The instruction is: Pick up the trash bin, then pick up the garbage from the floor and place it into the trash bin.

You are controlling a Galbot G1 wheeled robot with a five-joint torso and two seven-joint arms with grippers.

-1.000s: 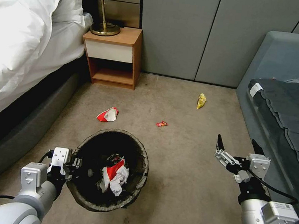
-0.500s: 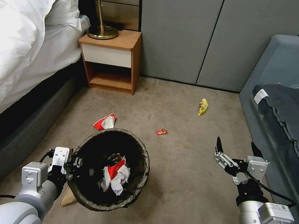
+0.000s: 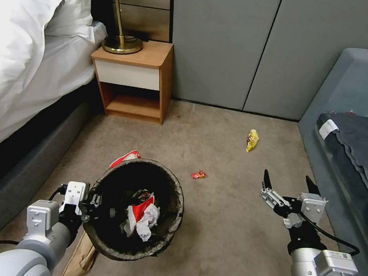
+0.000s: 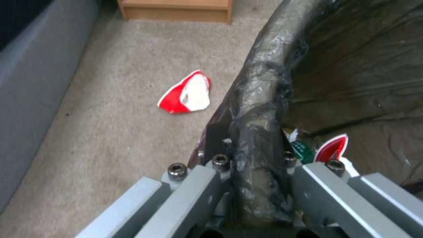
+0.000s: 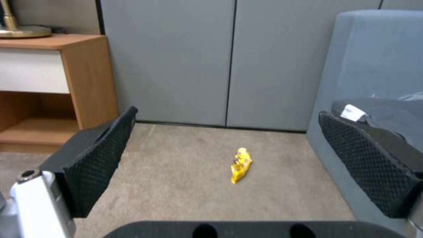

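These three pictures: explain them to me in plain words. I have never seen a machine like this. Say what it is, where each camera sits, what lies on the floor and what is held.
It is a wheeled robot with two arms, each ending in a pincer. The wide picture comes from its head, looking down at a bedroom carpet. The other two come from cameras on its wrists.

The left pincer is clamped on the rim of the trash bin, which already holds wrappers and tissue. The right pincer is open and empty, with the yellow wrapper lying on the carpet ahead of it.

Also on the floor are a red-white wrapper beside the bin and a small red wrapper.
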